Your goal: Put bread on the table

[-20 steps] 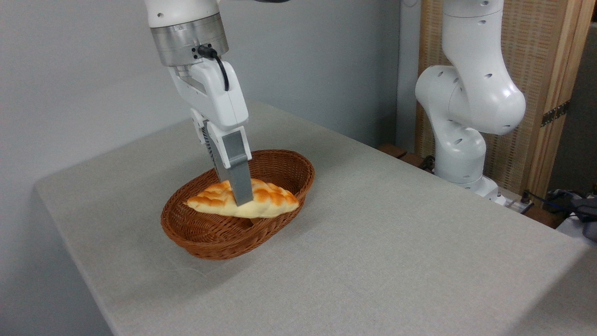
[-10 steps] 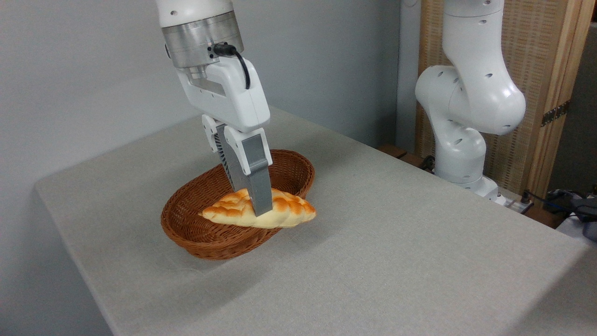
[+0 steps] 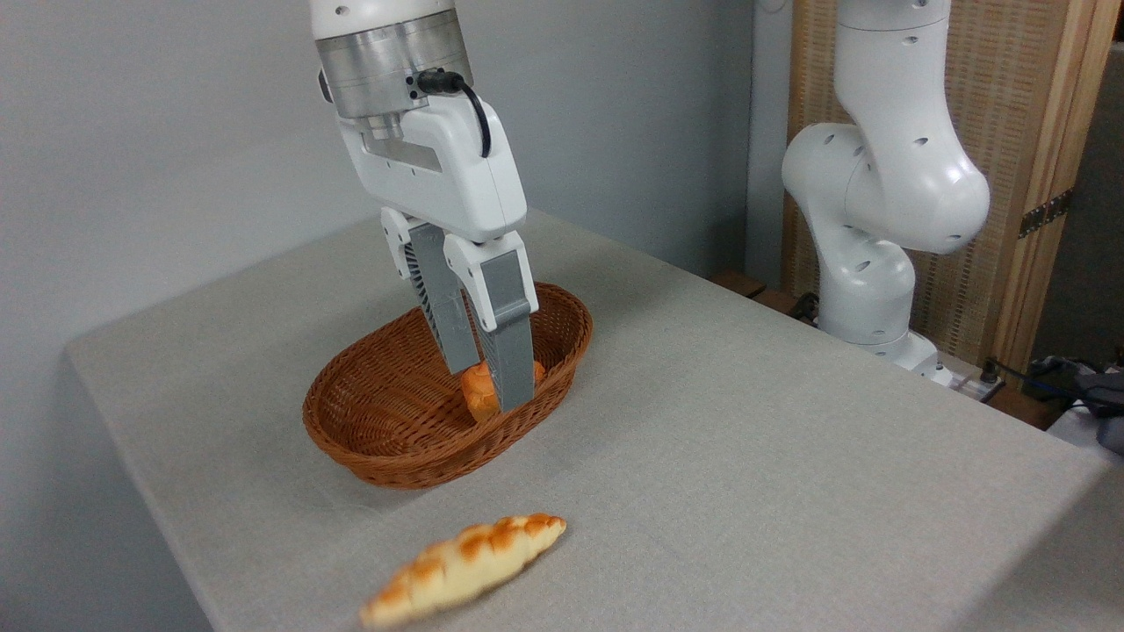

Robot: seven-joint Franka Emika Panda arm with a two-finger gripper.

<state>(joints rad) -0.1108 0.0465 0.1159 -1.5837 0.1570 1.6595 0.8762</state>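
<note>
The table (image 3: 746, 456) fills most of the view, a broad flat top under light grey cloth, its rounded corner at the left; behind it runs a plain grey wall (image 3: 158, 132), and at the right a wooden-framed screen (image 3: 1027, 132) with woven panels. The white arm (image 3: 887, 193) rises from its base beside the table's far right edge, and its wrist comes down from the top of the picture over the middle of the table. Below the wrist sits the brown oval wicker basket (image 3: 378, 439), resting on the cloth. The gripper (image 3: 496, 386) hangs above the basket's right half, its two grey fingers (image 3: 514, 351) reaching below the rim and parted wide at the tips, with nothing between them — it holds nothing. The bread (image 3: 465, 569) lies on the cloth in front of the basket, well clear of it and near the table's front edge, slanting up to the right; its outline is smeared, so whether it lies quite flat is hard to say. A small round orange bun (image 3: 479, 391) sits inside the basket — just behind the finger tips and partly hidden by them.
</note>
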